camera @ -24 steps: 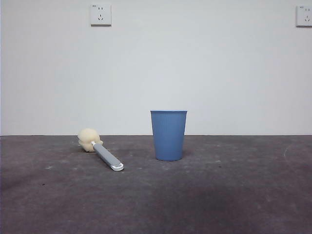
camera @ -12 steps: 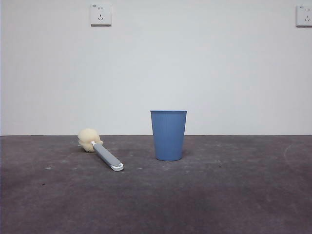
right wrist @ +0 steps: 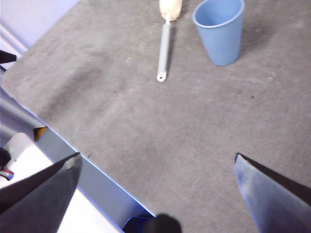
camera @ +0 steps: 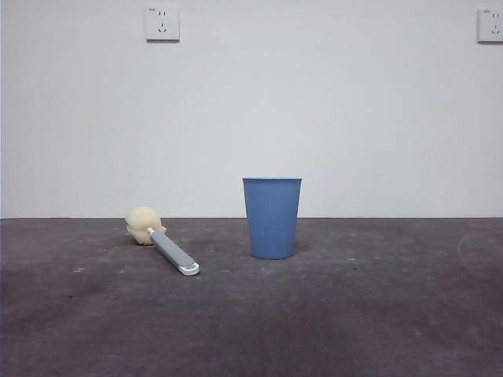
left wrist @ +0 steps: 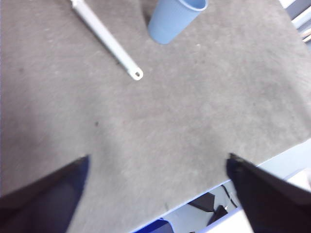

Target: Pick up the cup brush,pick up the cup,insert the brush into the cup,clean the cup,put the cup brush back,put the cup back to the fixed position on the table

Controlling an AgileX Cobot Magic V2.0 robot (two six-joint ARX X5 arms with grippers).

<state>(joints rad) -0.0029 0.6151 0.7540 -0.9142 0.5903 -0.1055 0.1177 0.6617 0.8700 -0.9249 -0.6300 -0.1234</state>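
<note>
- Standing upright on the dark grey bench (camera: 330,314) was the blue cup (camera: 272,217), with nothing touching it.
- The cup brush (camera: 161,241) lay flat near the cup, on its own, yellow sponge head toward the wall.
- The left gripper (left wrist: 158,182) hung wide open, well apart from both, holding nothing.
- The right gripper (right wrist: 158,179) was wide open too, and empty.

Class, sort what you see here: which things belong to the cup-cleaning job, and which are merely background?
Belongs to the job:
- cream sponge-headed brush with long grey handle, lying on the table
- blue ribbed plastic cup, standing upright
- dark grey mottled table

Merely background:
- two white wall sockets
- plain white wall
</note>
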